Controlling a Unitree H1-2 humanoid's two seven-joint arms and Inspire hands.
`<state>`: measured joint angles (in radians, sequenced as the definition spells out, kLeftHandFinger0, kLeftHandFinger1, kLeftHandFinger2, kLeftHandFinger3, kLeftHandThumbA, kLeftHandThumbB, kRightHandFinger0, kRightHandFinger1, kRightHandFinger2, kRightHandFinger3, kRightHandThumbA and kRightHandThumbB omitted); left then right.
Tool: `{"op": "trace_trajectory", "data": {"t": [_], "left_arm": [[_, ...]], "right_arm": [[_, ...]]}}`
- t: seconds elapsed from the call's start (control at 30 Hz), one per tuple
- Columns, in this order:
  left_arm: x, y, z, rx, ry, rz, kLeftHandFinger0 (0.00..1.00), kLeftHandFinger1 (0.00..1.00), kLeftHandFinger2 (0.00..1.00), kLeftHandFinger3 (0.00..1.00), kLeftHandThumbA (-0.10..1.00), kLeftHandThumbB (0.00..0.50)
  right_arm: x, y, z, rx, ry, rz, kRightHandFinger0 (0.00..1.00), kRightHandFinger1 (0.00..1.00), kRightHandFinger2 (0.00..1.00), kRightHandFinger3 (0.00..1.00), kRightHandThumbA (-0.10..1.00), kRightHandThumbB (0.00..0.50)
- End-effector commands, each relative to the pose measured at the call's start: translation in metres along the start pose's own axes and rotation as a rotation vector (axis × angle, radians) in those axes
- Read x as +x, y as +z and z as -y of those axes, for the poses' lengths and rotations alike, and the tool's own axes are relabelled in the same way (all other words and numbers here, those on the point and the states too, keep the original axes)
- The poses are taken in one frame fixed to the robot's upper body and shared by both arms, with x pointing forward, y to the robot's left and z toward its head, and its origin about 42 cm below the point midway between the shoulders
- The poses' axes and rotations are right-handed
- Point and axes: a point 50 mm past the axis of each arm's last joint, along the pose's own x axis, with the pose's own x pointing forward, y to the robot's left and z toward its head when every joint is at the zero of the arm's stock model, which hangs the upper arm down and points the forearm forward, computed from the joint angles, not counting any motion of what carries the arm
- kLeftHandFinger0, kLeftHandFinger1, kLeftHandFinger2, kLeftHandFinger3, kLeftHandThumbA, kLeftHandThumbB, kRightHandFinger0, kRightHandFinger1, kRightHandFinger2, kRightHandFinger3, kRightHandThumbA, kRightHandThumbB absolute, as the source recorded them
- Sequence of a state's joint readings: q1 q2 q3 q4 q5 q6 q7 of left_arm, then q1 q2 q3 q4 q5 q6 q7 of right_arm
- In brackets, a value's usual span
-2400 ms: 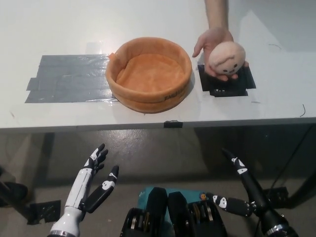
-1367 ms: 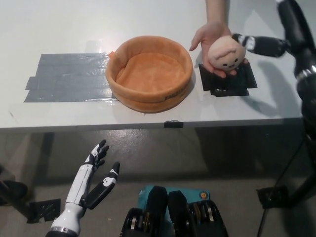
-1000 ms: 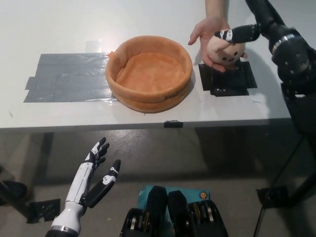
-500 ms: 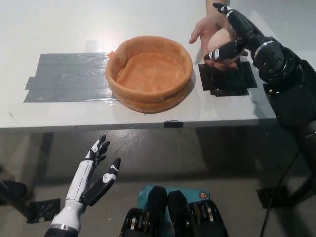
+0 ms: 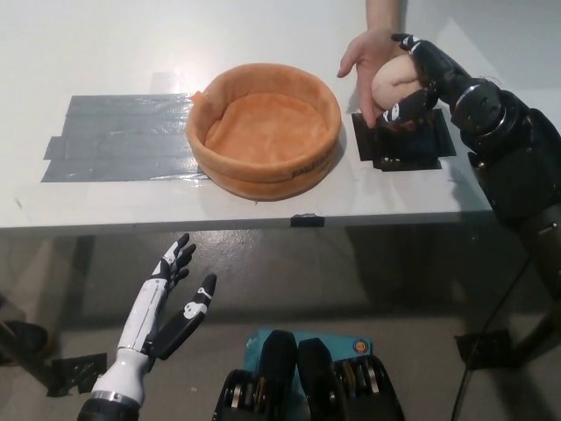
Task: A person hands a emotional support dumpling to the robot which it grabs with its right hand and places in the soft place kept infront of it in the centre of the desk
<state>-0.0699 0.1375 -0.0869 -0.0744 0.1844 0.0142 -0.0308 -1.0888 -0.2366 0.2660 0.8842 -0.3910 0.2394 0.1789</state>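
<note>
the black right hand [image 5: 419,81] reaches with open fingers for the dumpling [image 5: 392,82], which rests in a person's palm [image 5: 366,60] above a black tape patch [image 5: 401,140] on the counter [image 5: 105,44]. the orange basket [image 5: 264,130] sits just left of it, beside grey tape [image 5: 118,139]. the white left hand [image 5: 166,308] hangs below the counter edge, fingers spread, holding nothing.

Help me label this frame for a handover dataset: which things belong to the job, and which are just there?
Part of the job:
- dumpling plush, with the right robot hand reaching for it
- person's hand under the plush
- orange soft basket, empty

Just there:
- grey tape patch on the desk
- black tape patch
- left robot hand, open, idle below the desk edge
</note>
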Motion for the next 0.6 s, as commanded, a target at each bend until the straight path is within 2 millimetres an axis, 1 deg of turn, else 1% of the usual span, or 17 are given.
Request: {"op": "trace_trajectory", "data": {"t": [0.0, 0.03, 0.1, 0.13, 0.17, 0.2, 0.23, 0.27, 0.3, 0.33, 0.37, 0.4, 0.43, 0.47, 0.5, 0.53, 0.57], "left_arm": [[0.006, 0.012, -0.004, 0.001, 0.004, 0.063, 1.00, 1.00, 1.00, 1.00, 0.65, 0.000], [0.006, 0.013, -0.004, 0.005, 0.004, 0.063, 1.00, 1.00, 1.00, 1.00, 0.66, 0.000], [0.006, 0.013, -0.004, 0.010, 0.001, 0.058, 1.00, 1.00, 1.00, 1.00, 0.67, 0.000], [0.006, 0.014, -0.004, 0.012, 0.001, 0.055, 1.00, 1.00, 1.00, 1.00, 0.67, 0.000], [0.006, 0.014, -0.004, 0.012, 0.002, 0.057, 1.00, 1.00, 1.00, 1.00, 0.68, 0.000], [0.007, 0.015, -0.004, 0.009, 0.003, 0.058, 1.00, 1.00, 1.00, 1.00, 0.68, 0.000], [0.007, 0.015, -0.004, 0.005, 0.004, 0.058, 1.00, 1.00, 1.00, 1.00, 0.68, 0.000], [0.007, 0.015, -0.005, 0.013, 0.002, 0.063, 1.00, 1.00, 1.00, 1.00, 0.68, 0.000], [0.007, 0.015, -0.004, 0.014, 0.002, 0.064, 1.00, 1.00, 1.00, 1.00, 0.68, 0.000], [0.007, 0.015, -0.004, 0.014, 0.002, 0.065, 1.00, 1.00, 1.00, 1.00, 0.68, 0.000], [0.008, 0.014, -0.004, 0.015, 0.003, 0.069, 1.00, 1.00, 1.00, 1.00, 0.68, 0.000], [0.008, 0.015, -0.004, 0.013, 0.003, 0.067, 1.00, 1.00, 1.00, 1.00, 0.68, 0.000], [0.008, 0.015, -0.004, 0.012, 0.003, 0.067, 1.00, 1.00, 1.00, 1.00, 0.68, 0.000], [0.008, 0.015, -0.004, 0.007, 0.004, 0.064, 1.00, 1.00, 1.00, 1.00, 0.68, 0.000], [0.008, 0.015, -0.005, 0.008, 0.005, 0.064, 1.00, 1.00, 1.00, 1.00, 0.68, 0.000], [0.009, 0.015, -0.005, 0.011, 0.004, 0.065, 1.00, 1.00, 1.00, 1.00, 0.68, 0.000], [0.008, 0.016, -0.005, 0.011, 0.003, 0.064, 1.00, 1.00, 1.00, 1.00, 0.69, 0.000]], "right_arm": [[0.003, 0.036, 0.030, -0.024, -0.061, 0.091, 1.00, 1.00, 1.00, 1.00, 0.93, 0.381], [0.003, 0.035, 0.030, -0.026, -0.063, 0.088, 1.00, 1.00, 1.00, 1.00, 0.92, 0.363], [0.004, 0.035, 0.029, -0.024, -0.066, 0.079, 1.00, 1.00, 1.00, 1.00, 0.89, 0.356], [0.005, 0.033, 0.029, -0.007, -0.067, 0.062, 1.00, 1.00, 1.00, 1.00, 0.83, 0.326], [0.007, 0.033, 0.029, 0.002, -0.066, 0.056, 1.00, 1.00, 1.00, 1.00, 0.72, 0.211], [0.009, 0.032, 0.029, -0.001, -0.062, 0.047, 0.68, 0.68, 0.75, 1.00, 0.49, 0.152], [0.010, 0.032, 0.029, -0.009, -0.058, 0.037, 0.55, 0.59, 0.69, 0.93, 0.36, 0.166], [0.011, 0.029, 0.028, -0.043, -0.065, 0.029, 0.59, 0.73, 0.81, 0.55, 0.01, 0.157], [0.011, 0.027, 0.028, -0.056, -0.070, 0.028, 0.75, 0.88, 0.83, 0.56, -0.08, 0.183], [0.011, 0.027, 0.028, -0.058, -0.073, 0.029, 0.51, 0.62, 0.62, 0.47, -0.10, 0.191], [0.011, 0.024, 0.028, -0.070, -0.085, 0.040, 0.12, 0.25, 0.37, 0.39, -0.10, 0.193], [0.011, 0.024, 0.028, -0.076, -0.093, 0.045, 0.02, 0.20, 0.38, 0.43, -0.10, 0.189], [0.011, 0.024, 0.028, -0.078, -0.096, 0.047, 0.00, 0.24, 0.50, 0.51, -0.10, 0.185], [0.011, 0.024, 0.028, -0.069, -0.098, 0.053, 0.00, 0.36, 0.73, 0.68, -0.10, 0.182], [0.011, 0.024, 0.029, -0.063, -0.095, 0.060, 0.05, 0.53, 0.92, 0.82, -0.10, 0.180], [0.010, 0.024, 0.030, -0.063, -0.095, 0.061, 0.07, 0.58, 0.97, 0.86, -0.10, 0.184], [0.010, 0.024, 0.030, -0.061, -0.095, 0.063, 0.10, 0.67, 1.00, 0.92, -0.10, 0.188]]}}
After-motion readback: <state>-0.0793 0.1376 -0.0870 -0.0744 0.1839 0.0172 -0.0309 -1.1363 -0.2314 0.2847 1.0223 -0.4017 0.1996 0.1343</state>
